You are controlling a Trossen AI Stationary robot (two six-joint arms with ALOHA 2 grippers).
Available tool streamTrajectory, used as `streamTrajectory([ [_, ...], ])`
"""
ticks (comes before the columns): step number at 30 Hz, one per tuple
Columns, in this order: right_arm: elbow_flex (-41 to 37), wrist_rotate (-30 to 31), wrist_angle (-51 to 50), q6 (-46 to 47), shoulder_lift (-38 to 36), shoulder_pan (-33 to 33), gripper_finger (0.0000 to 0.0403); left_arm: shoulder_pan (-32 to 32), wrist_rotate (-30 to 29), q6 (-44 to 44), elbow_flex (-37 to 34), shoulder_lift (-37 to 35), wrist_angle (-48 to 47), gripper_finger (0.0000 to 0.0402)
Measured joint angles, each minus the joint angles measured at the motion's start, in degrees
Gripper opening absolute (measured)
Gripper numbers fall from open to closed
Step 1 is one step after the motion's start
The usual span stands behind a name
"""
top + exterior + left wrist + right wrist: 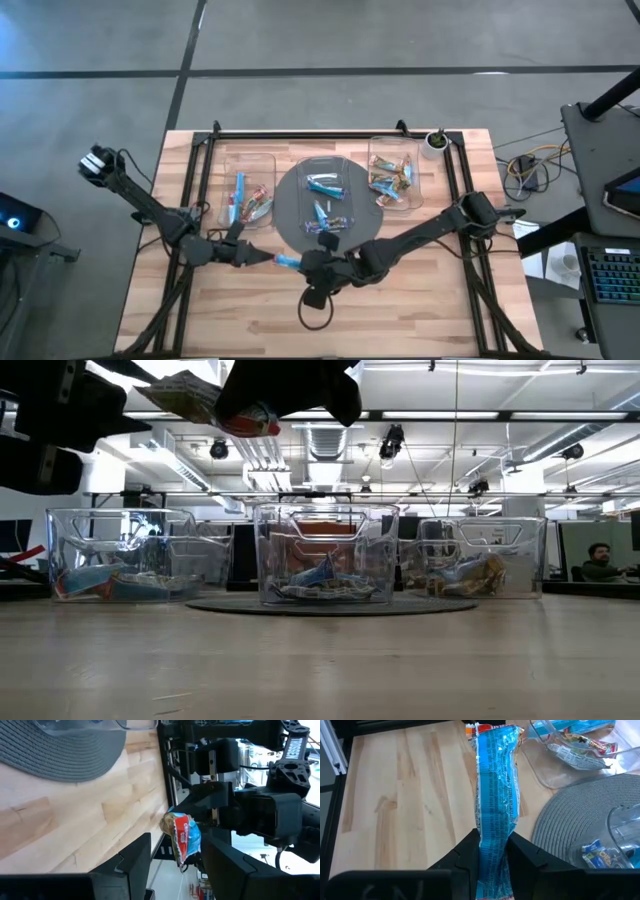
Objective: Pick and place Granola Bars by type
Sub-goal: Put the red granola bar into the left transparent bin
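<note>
A wooden table (420, 300) carries a round grey mat (290, 215) at its centre, where a clear tray (325, 185) stands holding light-blue and multicoloured granola bars (325, 185). A second clear tray (245, 190) sits just beside the mat toward the left arm, with blue and multicoloured bars inside, and a third clear tray (395, 170) sits on the opposite side, filled with tan and gold bars. Both dark arms reach in over the near part of the table, meeting in front of the mat. The right gripper (305, 265) has its fingers clamped on the end of a light-blue granola bar (495, 795), which is lifted clear of the wood and points toward the left gripper (250, 258). In the left wrist view the bar's crumpled red-and-blue end (182, 835) hangs just ahead of the left gripper's fingers (132, 862), which stand spread apart with nothing between them. A small pot (434, 143) stands at the table's far corner on the right arm's side.
</note>
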Motion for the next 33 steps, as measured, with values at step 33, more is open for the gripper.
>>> streamTrajectory([
  [33, -0.07, -0.96, -0.02, -0.35, 0.02, -1.73, 0.0070, 7.65, 8.94, 8.74, 4.83, 6.69, 0.54, 0.0151],
])
